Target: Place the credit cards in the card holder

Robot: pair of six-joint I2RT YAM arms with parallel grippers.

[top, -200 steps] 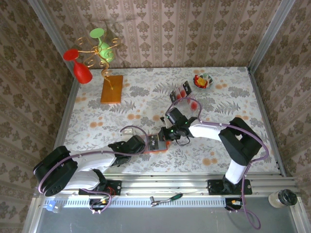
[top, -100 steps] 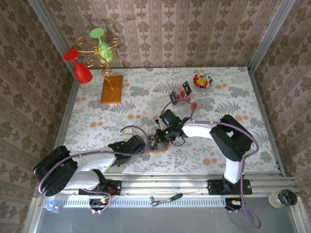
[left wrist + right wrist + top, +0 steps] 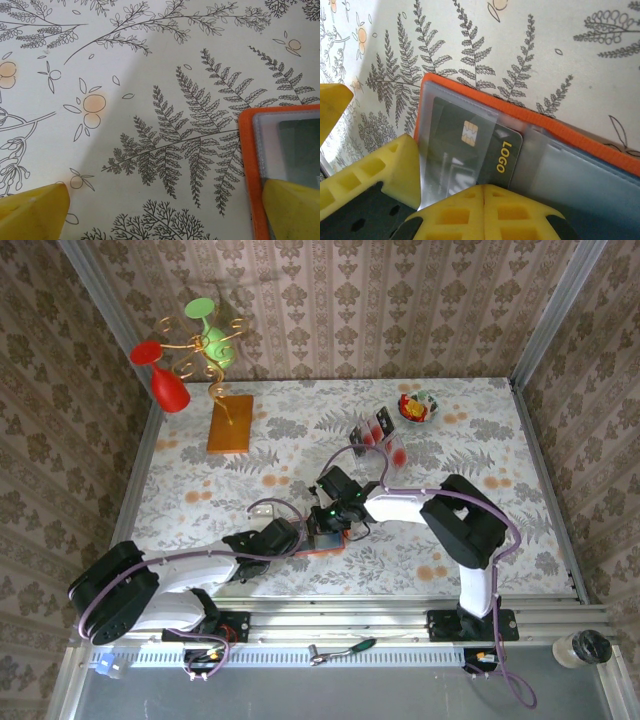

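Sliding toward 9 o'clock over the last second, the right fingers (image 3: 385,170) have arrived over the small orange-red folding card holder (image 3: 322,545), which lies open on the fern-printed desk (image 3: 150,75) near its 6 o'clock edge. They look pinched on a thin black credit card (image 3: 507,150). Its chip end lies under the holder's clear pocket film and its "LOGO" end is uncovered, so insertion seems begun, not finished. The left fingers (image 3: 292,210) are spread wide, one over the holder's edge, apparently pinning it. More cards stand in a clear plastic tray (image 3: 372,428) toward 1 o'clock.
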